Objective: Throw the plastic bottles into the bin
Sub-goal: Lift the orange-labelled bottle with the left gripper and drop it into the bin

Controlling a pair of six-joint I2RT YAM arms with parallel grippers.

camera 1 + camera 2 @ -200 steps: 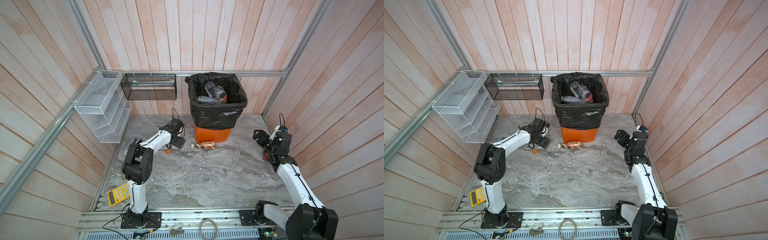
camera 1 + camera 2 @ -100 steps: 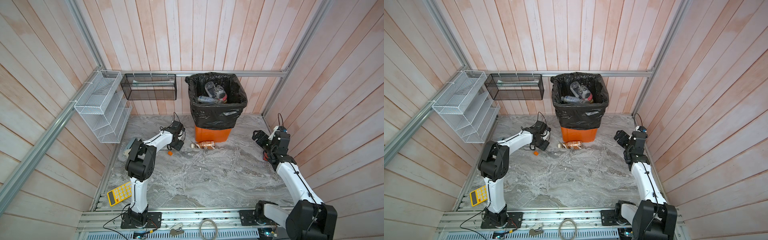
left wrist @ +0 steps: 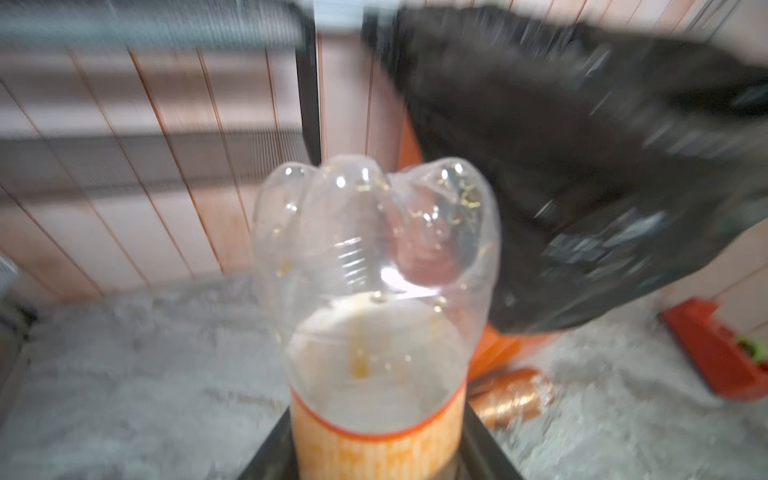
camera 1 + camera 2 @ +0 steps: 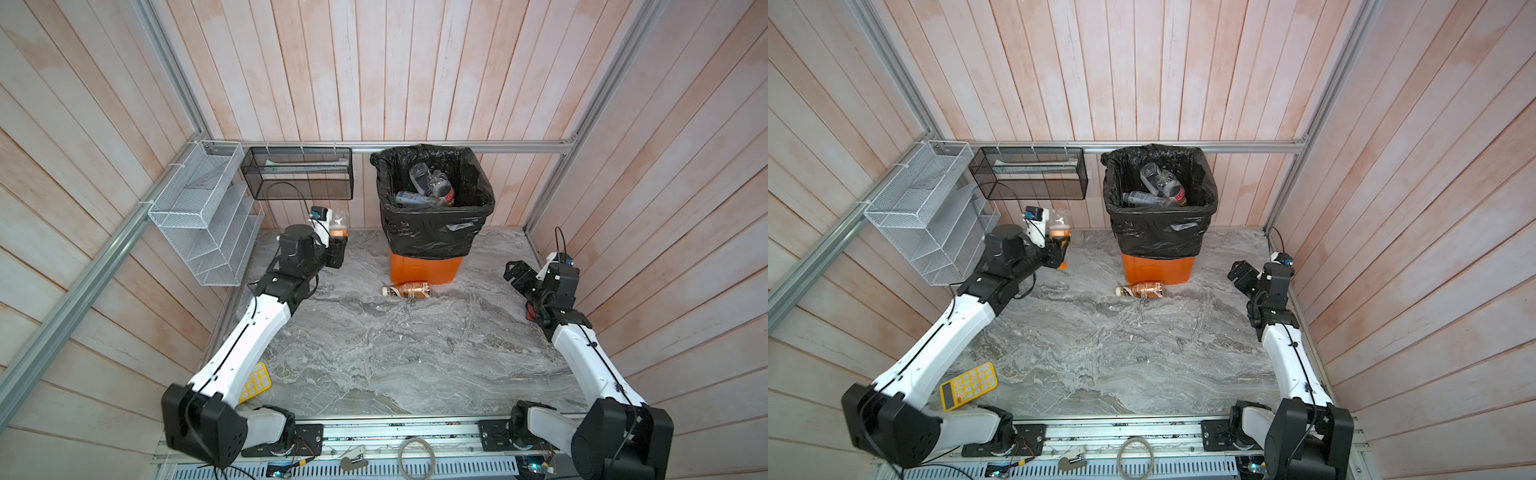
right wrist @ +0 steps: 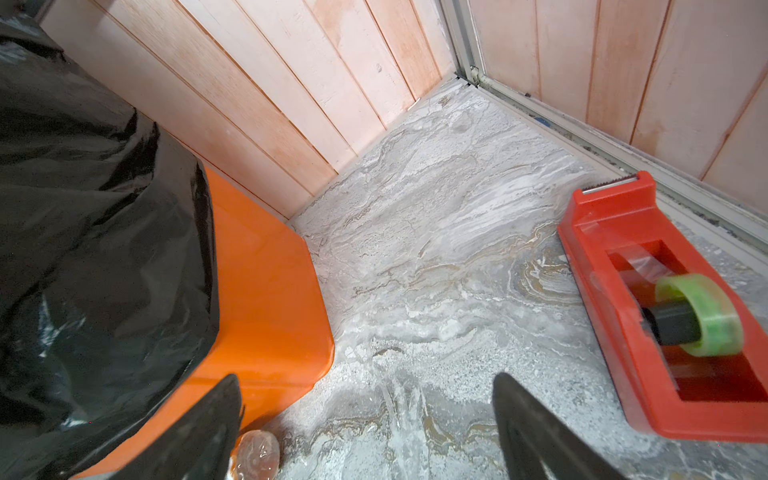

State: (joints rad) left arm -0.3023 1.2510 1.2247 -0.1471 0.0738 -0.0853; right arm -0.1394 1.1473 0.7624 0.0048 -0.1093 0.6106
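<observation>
My left gripper is shut on a clear plastic bottle with an orange label. It holds the bottle base-up above the floor, left of the bin. The bin is orange with a black bag and has several bottles inside. A copper-coloured bottle lies on the floor in front of the bin. My right gripper hangs open and empty to the bin's right.
A red tape dispenser sits by the right wall under my right arm. A yellow calculator lies front left. A white wire rack and a black mesh basket hang on the walls at the back left.
My left gripper has shut on the orange-labelled bottle and lifted it off the floor, base up. The right arm has not moved.
</observation>
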